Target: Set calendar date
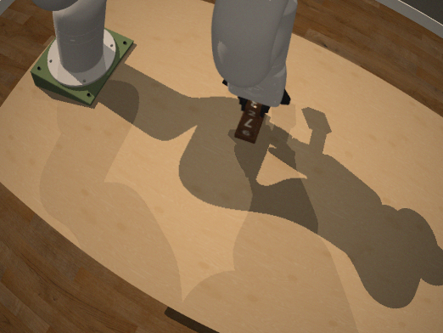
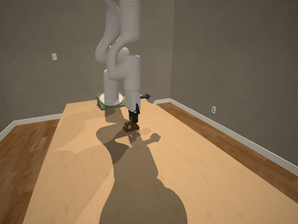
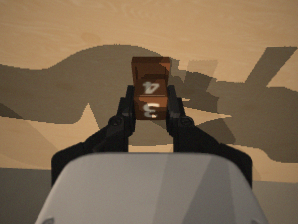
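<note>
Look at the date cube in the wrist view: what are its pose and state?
The cube shows a 3 on top and sits clamped between the fingers of the hand; another face of the same cube shows a 4. It is brown with white digits.

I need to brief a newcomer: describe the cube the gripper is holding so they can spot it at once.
Start at the green base plate and follow the grey arm to its black gripper. It is shut on a brown cube. This cube's top shows a white 3, while an adjoining face shows a 4.
</note>
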Controlling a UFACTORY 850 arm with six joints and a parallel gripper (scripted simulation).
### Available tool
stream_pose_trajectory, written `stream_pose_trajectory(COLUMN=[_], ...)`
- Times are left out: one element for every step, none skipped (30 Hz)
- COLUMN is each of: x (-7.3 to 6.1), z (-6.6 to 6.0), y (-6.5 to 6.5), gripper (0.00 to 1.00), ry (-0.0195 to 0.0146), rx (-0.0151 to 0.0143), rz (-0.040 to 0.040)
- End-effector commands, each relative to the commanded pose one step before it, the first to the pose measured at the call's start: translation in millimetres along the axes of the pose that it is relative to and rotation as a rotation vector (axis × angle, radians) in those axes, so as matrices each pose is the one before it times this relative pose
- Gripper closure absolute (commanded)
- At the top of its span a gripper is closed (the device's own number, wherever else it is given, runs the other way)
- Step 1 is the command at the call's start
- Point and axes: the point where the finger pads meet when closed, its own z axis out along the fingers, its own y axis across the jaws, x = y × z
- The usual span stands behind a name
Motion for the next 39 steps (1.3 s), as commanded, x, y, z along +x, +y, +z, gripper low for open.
stream_pose_trajectory(x=[-0.24,0.67,0.61,0.36,0.21,0.1,0.02,0.0,0.0,0.0,0.0,0.0,0.0,0.0,0.0,0.0,0.0,0.0,0.0,0.0,-0.01,-0.05,-0.12,-0.23,-0.37,-0.54,-0.75,-0.99,-1.29,-1.63,-1.76,0.0,0.0,-0.27,-2.43,-2.66,-0.24,-1.99,-1.43], z=[-30.71,-7.61,-7.23,-6.67,-5.93,-5.04,-4.09,-3.06,-2.05,-1.16,-0.47,-0.07,0.0,0.0,0.0,0.0,0.0,0.0,0.0,0.0,0.0,0.0,0.01,0.01,0.02,0.04,0.05,0.07,0.09,0.12,0.13,0.0,0.0,0.02,0.18,0.2,0.02,0.15,0.11], y=[0.2,0.09,0.05,0.04,0.01,0.0,0.03,0.02,0.0,-0.01,0.0,0.0,0.0,0.0,0.0,0.0,0.0,0.0,0.0,0.0,0.02,0.14,0.37,0.68,1.06,1.47,1.91,2.35,2.77,3.15,3.05,0.0,0.0,0.42,3.74,3.6,0.29,2.36,1.56], gripper=[0.71,0.71,0.71,0.71,0.71,0.71,0.71,0.71,0.71,0.71,0.71,0.71,0.71,0.71,0.71,0.71,0.71,0.71,0.71,0.71,0.71,0.71,0.71,0.71,0.71,0.71,0.71,0.71,0.71,0.71,0.71,0.71,0.71,0.71,0.71,0.71,0.71,0.71,0.71], ry=[-0.00017,-0.00076,-0.00046,-0.00023,-0.00014,-0.00004,-0.00002,0.0,0.0,0.0,0.0,0.0,0.0,0.0,0.0,0.0,0.0,0.0,0.0,0.0,0.0,-0.00001,-0.00003,-0.00005,-0.00008,-0.00011,-0.00014,-0.00017,-0.00019,-0.0002,-0.00018,0.0,0.0,-0.00002,-0.00019,-0.00017,-0.00001,-0.0001,-0.00006], rx=[0.00022,0.00009,0.00005,0.00002,0.00001,0.0,0.00001,0.00002,0.00001,0.00001,0.0,0.0,0.0,0.0,0.0,0.0,0.0,0.0,0.0,0.0,0.0,0.0,0.00001,0.00002,0.00003,0.00004,0.00006,0.00008,0.00009,0.00011,0.00011,0.0,0.0,0.00002,0.00014,0.00014,0.00001,0.00009,0.00006], rz=[0.0,0.00002,0.00001,0.0,0.0,0.0,0.0,0.0,0.0,0.0,0.0,0.0,0.0,0.0,0.0,0.0,0.0,0.0,0.0,0.0,-0.00028,-0.00184,-0.00472,-0.00867,-0.01346,-0.01887,-0.02469,-0.03075,-0.03686,-0.04286,-0.04254,0.0,0.0,-0.00608,-0.05401,-0.0543,-0.0046,-0.03754,-0.02568])
